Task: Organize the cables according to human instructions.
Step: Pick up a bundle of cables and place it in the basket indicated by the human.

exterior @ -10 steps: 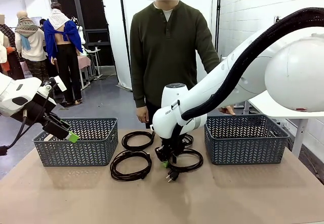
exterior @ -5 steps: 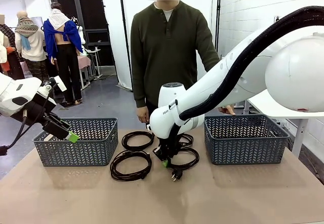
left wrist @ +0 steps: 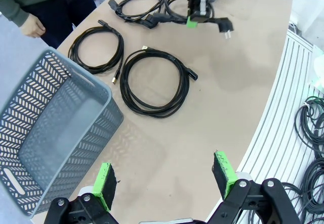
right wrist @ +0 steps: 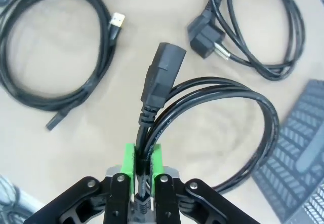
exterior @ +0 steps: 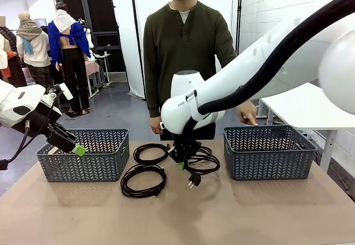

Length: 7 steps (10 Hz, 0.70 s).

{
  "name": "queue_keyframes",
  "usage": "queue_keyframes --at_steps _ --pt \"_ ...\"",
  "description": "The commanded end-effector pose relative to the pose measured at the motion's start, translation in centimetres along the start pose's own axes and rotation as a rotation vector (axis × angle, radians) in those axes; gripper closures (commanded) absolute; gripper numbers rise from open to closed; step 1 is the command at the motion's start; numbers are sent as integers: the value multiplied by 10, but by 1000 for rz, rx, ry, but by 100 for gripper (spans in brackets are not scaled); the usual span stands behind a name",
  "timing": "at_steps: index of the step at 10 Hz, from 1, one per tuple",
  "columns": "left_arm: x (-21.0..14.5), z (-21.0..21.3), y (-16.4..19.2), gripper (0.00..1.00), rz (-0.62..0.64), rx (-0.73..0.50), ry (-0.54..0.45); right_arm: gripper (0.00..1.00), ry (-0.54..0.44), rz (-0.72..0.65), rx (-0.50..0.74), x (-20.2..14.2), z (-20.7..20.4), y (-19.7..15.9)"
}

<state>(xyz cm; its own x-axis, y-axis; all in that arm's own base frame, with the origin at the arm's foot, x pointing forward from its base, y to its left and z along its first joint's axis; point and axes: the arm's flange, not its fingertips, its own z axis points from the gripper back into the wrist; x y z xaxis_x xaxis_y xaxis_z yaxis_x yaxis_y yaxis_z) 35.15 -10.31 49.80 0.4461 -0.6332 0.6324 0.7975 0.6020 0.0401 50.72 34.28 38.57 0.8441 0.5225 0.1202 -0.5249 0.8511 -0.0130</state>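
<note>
**Front view.** The right gripper (exterior: 184, 157) hangs over the middle of the table (exterior: 266, 217). It is pinched tight on the held cable (exterior: 191, 173). The cable droops under it in a loop, and the pronged plug (exterior: 194, 180) dangles just above the table. The far coil (exterior: 151, 153) and the near coil (exterior: 143, 180) lie flat, just to the left of it. The left basket (exterior: 83, 156) and the right basket (exterior: 269, 153) stand on either side. The right basket looks a bit nearer to the right gripper. The person's hand (exterior: 248, 113) is held above the right basket; I cannot tell if it is pointing. The left gripper (exterior: 69, 141) is up by the left basket, well apart from the held cable.

**Left wrist view.** The left gripper's two green pads (left wrist: 105, 186) are spread wide with nothing between them. The left basket sits just beside it. The held cable is far off, at the top of the picture.

**Right wrist view.** The green pads squeeze the held cable's cord. The cord runs straight out between them, the same way the fingers point. It ends in a square black end (right wrist: 162, 77). The loop swings out toward a corner of a basket. I think the next job is to carry the loop sideways to a basket, and the right arm is the one to do it.
</note>
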Motion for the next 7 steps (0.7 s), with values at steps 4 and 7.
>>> queue_keyframes --at_steps 4,7 --pt "-1 -1 3 0 -2 -9 -6 100 70 410 31 -35 87 1" --pt "-1 -1 3 0 -2 -9 -6 100 92 670 -4 -62 123 -21"
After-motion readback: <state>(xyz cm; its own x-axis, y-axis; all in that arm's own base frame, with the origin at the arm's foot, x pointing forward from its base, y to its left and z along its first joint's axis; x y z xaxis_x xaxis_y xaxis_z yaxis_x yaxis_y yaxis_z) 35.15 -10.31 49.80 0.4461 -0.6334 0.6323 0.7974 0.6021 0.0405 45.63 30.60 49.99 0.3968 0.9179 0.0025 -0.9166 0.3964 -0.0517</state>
